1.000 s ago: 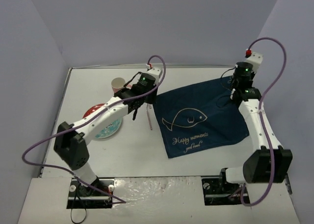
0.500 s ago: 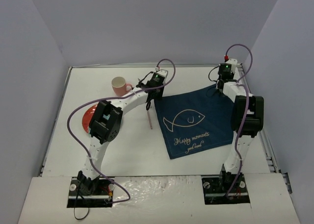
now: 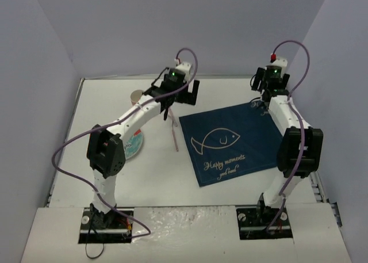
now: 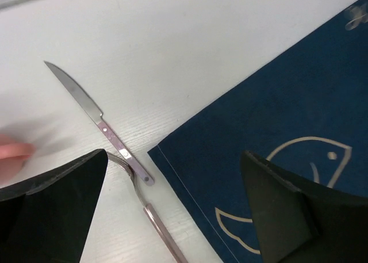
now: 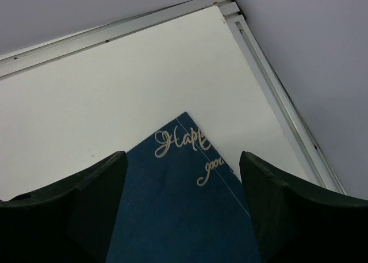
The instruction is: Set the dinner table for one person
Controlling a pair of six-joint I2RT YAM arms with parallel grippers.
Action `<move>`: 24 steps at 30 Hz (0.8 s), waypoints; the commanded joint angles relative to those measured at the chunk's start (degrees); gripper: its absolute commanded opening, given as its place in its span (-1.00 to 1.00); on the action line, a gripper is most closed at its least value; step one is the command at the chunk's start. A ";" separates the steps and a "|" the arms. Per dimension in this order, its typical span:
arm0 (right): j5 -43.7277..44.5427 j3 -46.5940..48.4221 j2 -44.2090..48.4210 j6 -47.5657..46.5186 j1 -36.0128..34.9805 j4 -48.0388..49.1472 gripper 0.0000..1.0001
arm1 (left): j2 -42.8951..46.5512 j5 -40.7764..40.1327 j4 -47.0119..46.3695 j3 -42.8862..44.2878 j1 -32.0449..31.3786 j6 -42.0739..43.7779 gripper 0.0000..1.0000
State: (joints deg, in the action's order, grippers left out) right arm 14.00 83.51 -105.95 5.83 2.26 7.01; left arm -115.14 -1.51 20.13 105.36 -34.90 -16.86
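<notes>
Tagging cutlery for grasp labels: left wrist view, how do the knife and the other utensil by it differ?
The knife is wholly in view, blade toward upper left; the other utensil runs off the bottom edge, head hidden. The knife is straight, with a flat riveted handle; the other utensil has a curved neck. Both are metal and lie on the table beside the cloth.
</notes>
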 commanded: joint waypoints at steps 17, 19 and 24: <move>-12.21 -22.00 8.04 6.61 -2.27 -4.35 0.98 | 46.69 -9.79 15.67 -33.65 6.66 -2.96 0.94; -11.79 -21.40 6.16 5.90 -3.44 -4.30 1.00 | 48.23 -8.79 14.64 -35.78 7.79 -2.81 0.94; -12.24 -19.35 1.35 4.28 -4.71 -4.57 1.00 | 49.68 -8.13 15.01 -37.32 8.85 -1.71 0.94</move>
State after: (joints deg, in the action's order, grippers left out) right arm 2.12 60.93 -102.43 12.08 -1.02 1.40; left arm -69.13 -9.91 37.43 66.36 -26.76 -19.55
